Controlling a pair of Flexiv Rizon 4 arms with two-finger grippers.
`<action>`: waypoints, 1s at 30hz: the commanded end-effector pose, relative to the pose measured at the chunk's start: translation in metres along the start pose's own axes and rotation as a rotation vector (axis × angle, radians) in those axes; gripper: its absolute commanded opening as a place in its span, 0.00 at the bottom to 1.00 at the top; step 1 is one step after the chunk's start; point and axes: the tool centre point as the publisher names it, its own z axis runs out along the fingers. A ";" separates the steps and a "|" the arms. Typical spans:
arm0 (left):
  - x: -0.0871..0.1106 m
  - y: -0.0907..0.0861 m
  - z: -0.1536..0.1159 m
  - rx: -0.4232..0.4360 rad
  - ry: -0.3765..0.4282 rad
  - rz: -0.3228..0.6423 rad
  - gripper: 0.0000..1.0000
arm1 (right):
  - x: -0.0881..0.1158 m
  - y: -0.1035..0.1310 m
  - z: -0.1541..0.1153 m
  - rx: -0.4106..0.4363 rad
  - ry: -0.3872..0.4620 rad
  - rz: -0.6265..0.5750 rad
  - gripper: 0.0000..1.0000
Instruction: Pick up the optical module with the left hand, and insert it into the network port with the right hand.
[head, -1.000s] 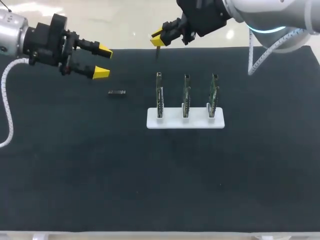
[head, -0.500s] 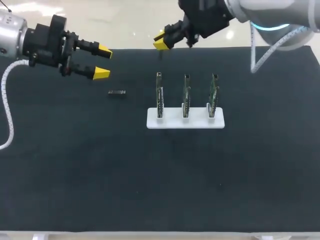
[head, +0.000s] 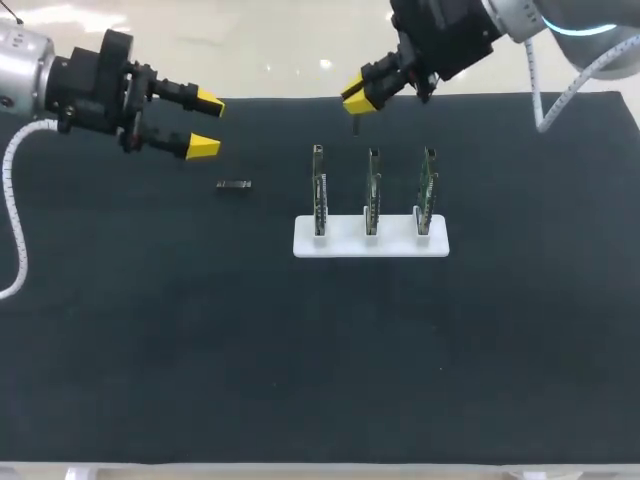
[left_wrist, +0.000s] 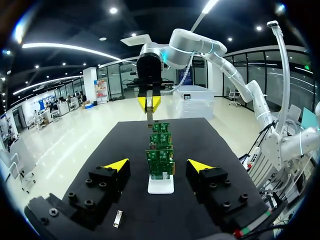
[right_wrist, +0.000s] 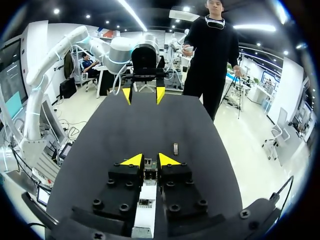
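Matt black cloth table (head: 200, 350), glossy white plastic stand (head: 345, 245), dull metal optical module (head: 234, 185)

Right arm slides toward the view's right along the far side of the table

The right gripper (head: 356, 98) has moved from behind the leftmost circuit board (head: 318, 190) to nearly behind the middle board (head: 372, 190); it now sits slightly lower in the head view; the thin dark piece (head: 355, 124) under its yellow tips travelled along.

Black matte table (head: 300, 350), pale strip along near edge.
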 end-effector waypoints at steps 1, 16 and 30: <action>0.000 -0.002 0.000 -0.006 -0.001 0.002 1.00 | 0.004 0.001 -0.006 -0.006 -0.005 -0.001 0.00; 0.000 -0.002 0.000 -0.006 -0.001 0.002 1.00 | 0.016 0.003 -0.005 0.020 -0.018 0.053 0.00; 0.000 -0.002 0.000 -0.006 -0.001 0.002 1.00 | 0.022 0.006 -0.003 0.020 -0.016 0.067 0.00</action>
